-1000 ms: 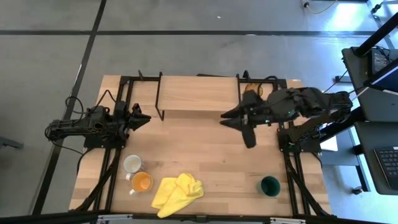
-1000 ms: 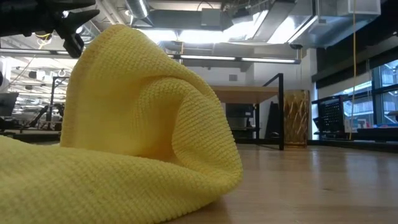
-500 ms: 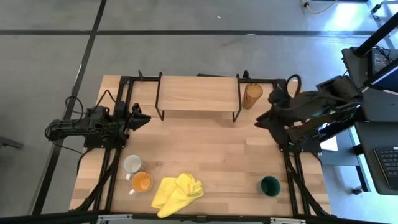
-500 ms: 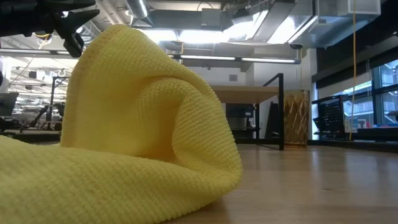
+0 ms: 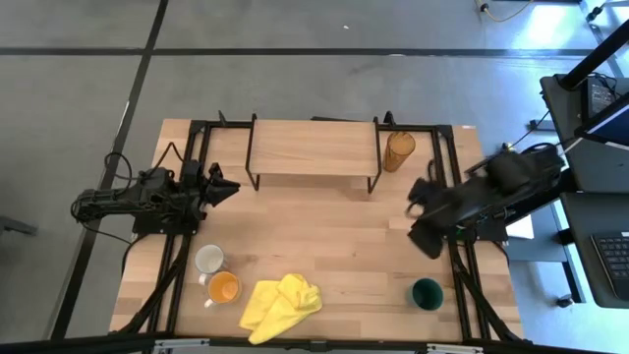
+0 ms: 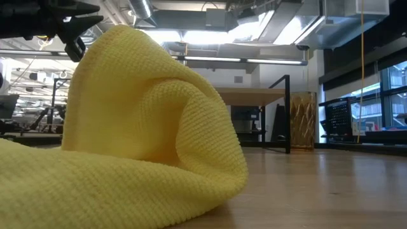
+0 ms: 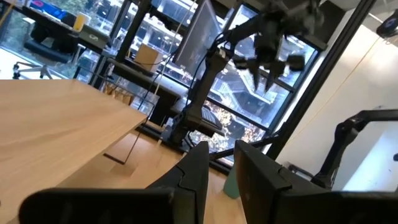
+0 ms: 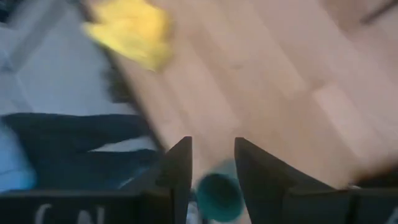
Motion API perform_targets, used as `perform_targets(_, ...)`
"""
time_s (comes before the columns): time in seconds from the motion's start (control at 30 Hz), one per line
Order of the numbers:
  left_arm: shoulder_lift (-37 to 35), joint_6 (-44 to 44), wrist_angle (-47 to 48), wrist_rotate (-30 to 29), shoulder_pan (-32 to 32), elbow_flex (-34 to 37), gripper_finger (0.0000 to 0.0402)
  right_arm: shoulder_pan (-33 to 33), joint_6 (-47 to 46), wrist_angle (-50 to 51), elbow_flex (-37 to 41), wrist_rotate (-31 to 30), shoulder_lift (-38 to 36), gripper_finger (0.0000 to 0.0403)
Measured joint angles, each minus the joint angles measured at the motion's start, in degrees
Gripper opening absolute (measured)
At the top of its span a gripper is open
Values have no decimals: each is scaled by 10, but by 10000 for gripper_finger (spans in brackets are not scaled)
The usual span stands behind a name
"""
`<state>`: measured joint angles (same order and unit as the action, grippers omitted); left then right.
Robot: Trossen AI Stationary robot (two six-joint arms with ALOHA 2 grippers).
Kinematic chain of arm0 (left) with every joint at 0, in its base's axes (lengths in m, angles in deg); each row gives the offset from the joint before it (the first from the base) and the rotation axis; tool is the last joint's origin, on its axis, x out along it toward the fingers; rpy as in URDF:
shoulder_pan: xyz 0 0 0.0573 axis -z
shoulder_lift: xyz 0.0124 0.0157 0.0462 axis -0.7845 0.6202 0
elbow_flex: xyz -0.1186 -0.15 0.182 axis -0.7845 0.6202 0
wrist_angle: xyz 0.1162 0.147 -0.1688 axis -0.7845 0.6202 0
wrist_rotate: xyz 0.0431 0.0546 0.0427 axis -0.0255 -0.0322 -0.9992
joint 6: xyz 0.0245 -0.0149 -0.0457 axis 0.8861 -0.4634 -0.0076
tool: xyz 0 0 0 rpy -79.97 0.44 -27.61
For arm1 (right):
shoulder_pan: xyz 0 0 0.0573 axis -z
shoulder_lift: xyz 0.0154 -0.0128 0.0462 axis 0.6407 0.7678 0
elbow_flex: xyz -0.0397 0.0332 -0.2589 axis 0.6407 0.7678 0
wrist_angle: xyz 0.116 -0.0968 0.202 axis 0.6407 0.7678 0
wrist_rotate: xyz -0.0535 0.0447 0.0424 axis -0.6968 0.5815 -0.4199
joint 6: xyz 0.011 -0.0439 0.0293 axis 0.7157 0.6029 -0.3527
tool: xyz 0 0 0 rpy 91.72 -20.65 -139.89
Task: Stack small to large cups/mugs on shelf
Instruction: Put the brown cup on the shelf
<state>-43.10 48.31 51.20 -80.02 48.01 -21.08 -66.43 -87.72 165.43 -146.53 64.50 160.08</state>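
The shelf stands at the table's far side, nothing on its board. The amber tumbler stands upright on the table by the shelf's right end; it also shows in the low view. The white-grey mug and the orange mug stand at the near left. The dark green cup stands at the near right. My right gripper is open and empty above the table, on the far side of the green cup. My left gripper is open and empty at the left.
A crumpled yellow cloth lies near the front edge, right of the orange mug, and fills most of the low view. Black frame rails run along both sides of the table. Bare wood lies between the shelf and the cups.
My right gripper has drawn back from in front of the shelf's right end toward the table's right edge, then come toward the near edge and the green cup. The tumbler, earlier covered by the arm, now shows and has not moved.
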Motion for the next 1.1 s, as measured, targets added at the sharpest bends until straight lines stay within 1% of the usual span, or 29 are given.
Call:
perform_targets(0.07, 0, 0, 1, -2, 0, 0, 71, 3, -5, 1, 44, -55, -1, 122)
perform_targets(0.17, 0, -1, 0, -3, 0, 0, 71, 37, -32, -2, 92, -175, -15, 122)
perform_targets(0.2, 0, -4, 0, -3, 0, 0, 71, 56, -42, -2, 105, -203, -27, 122)
perform_targets(0.27, 0, -11, 0, -3, 0, 0, 71, 104, -49, 0, 123, -230, -62, 122)
perform_targets(0.4, 0, -16, 0, 0, 0, 0, 71, 215, -59, 0, 148, -231, -154, 122)
perform_targets(0.5, 0, -16, 0, 1, 0, 0, 71, 303, -43, 1, 174, -228, -219, 122)
perform_targets(0.53, 0, -16, 0, 1, 0, 0, 71, 331, -34, 0, 185, -218, -236, 123)
perform_targets(0.63, 0, -15, 0, 2, 0, 0, 71, 408, -4, 2, 226, -149, -263, 123)
perform_targets(0.73, 0, -2, 0, 2, 0, 0, 71, 450, 48, 2, 270, -88, -243, 123)
perform_targets(0.8, 0, 4, 0, 2, 0, 0, 71, 467, 89, 1, 284, -84, -210, 123)
perform_targets(0.87, 0, 1, 0, 2, 0, 0, 71, 493, 137, -2, 283, -103, -169, 123)
perform_targets(1.0, 0, -6, 0, 2, 0, 0, 71, 578, 239, -1, 234, -117, -95, 123)
perform_targets(1.07, 0, -6, 0, 2, 0, 0, 71, 628, 290, -5, 207, -110, -63, 123)
perform_targets(1.1, 0, -6, 0, 2, 0, 0, 71, 654, 310, -12, 194, -97, -50, 123)
